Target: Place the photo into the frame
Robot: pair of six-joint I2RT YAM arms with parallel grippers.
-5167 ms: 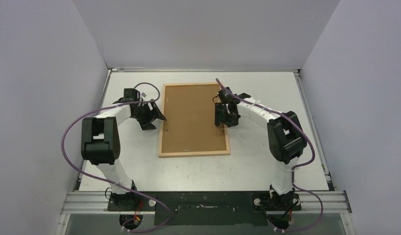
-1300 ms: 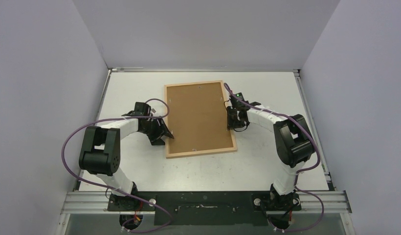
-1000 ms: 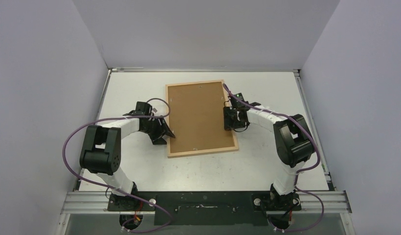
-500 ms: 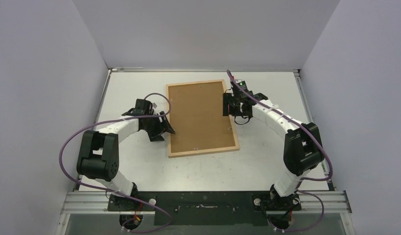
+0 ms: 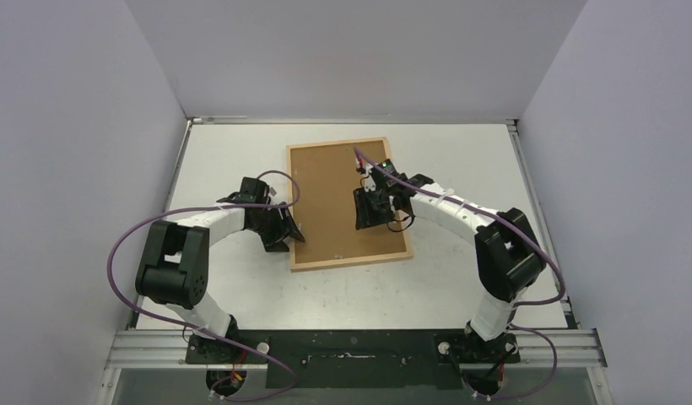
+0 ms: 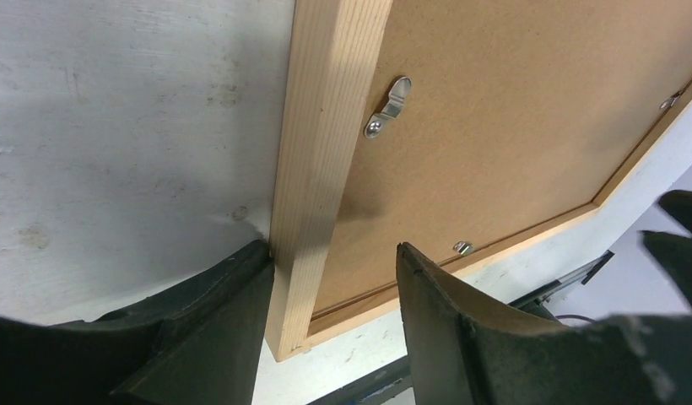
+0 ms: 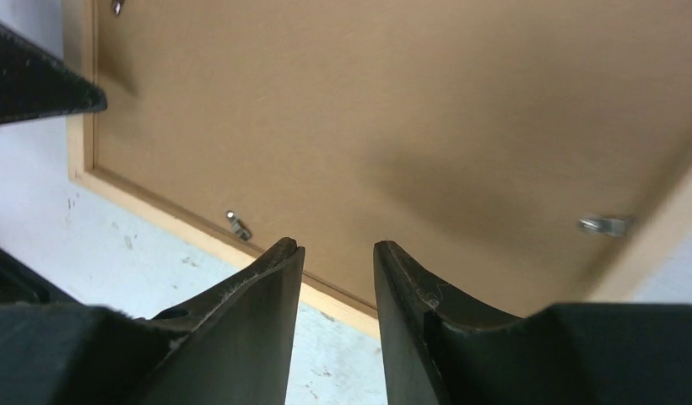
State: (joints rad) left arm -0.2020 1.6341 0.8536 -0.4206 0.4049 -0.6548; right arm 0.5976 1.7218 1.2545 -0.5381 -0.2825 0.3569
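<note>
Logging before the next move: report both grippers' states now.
Left gripper: open, straddling the frame rail, not clamped.
Right gripper: narrowly open, empty, over the backing board.

Left rail of frame (image 5: 351,261): left pincer (image 6: 334,261) straddles it by the near corner, jaws apart.
Over frame's middle: right pincer (image 7: 336,249) in the way.
Beyond frame's far rail: open table (image 5: 461,152).
</note>
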